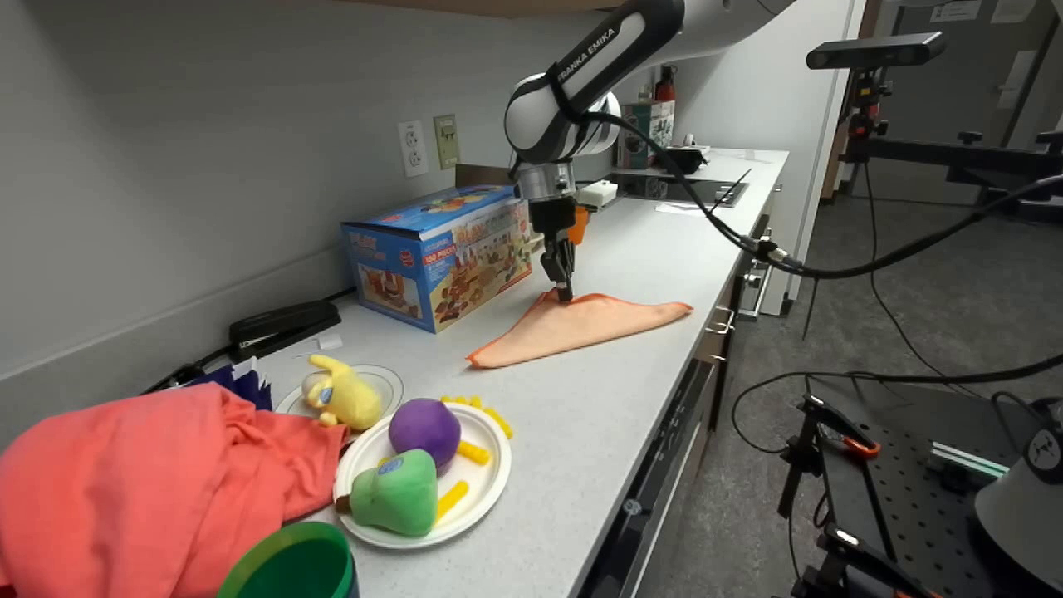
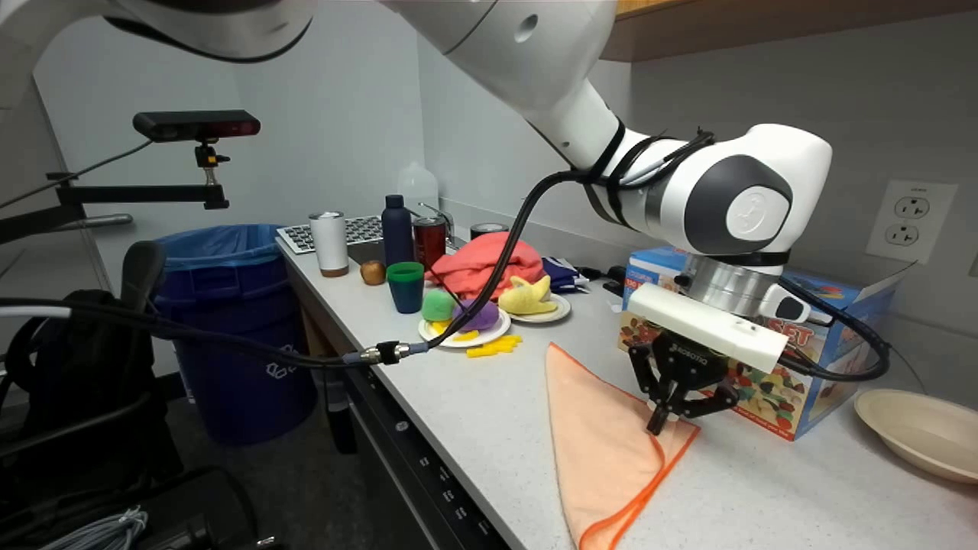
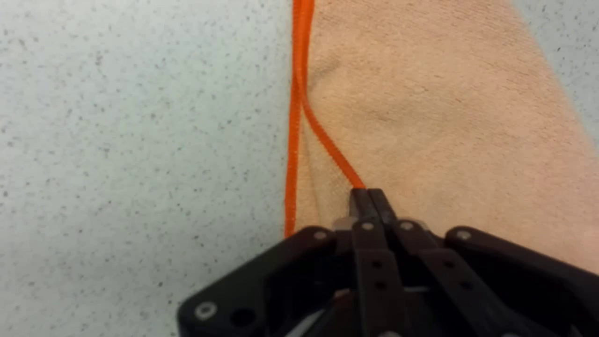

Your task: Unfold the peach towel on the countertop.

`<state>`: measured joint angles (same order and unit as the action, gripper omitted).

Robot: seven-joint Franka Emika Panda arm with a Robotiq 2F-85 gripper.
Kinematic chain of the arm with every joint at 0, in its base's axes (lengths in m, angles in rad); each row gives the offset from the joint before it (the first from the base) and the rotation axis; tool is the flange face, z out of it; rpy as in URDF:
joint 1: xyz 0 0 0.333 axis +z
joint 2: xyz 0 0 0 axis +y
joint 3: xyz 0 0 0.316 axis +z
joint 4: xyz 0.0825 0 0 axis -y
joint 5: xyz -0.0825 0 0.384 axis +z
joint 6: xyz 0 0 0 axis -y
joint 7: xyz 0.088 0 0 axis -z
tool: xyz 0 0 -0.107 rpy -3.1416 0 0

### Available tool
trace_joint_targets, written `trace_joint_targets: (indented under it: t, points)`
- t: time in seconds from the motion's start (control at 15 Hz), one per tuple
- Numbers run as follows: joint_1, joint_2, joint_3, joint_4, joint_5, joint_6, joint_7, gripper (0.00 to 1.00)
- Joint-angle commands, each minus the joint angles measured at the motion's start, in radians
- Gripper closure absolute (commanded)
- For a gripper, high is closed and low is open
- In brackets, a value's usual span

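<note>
Pale countertop (image 1: 573,423) is running through an exterior view, the peach towel (image 1: 581,332) lying folded at mid-frame. Jaws together, the gripper (image 3: 367,192) is apparently pinching only the top layer's hem (image 3: 332,149) — calling for a slow arc over the fold into bare space, lower frame, while avoiding the white plate (image 1: 496,482) and nearby front edge (image 1: 654,415).

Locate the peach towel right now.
In an exterior view, the peach towel lies on the countertop near the centre, right of the blue box; in the wrist view, its orange hem runs to the closed fingers.
</note>
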<state>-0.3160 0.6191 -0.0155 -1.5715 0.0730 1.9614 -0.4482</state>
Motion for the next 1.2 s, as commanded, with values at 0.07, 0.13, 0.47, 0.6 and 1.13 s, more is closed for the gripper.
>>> trace_joint_targets:
  t: [0.07,0.13,0.47,0.6,1.13]
  points:
    - [0.016,-0.043,-0.008,-0.023,0.008,-0.021,0.019,1.0]
    - [0.02,-0.065,0.0,-0.04,0.01,-0.035,0.009,1.0]
    - [0.072,-0.189,0.042,-0.136,0.006,-0.192,-0.052,1.0]
    - [0.102,-0.232,0.063,-0.178,0.005,-0.28,-0.086,1.0]
    - [0.193,-0.278,0.109,-0.308,0.041,-0.416,-0.181,1.0]
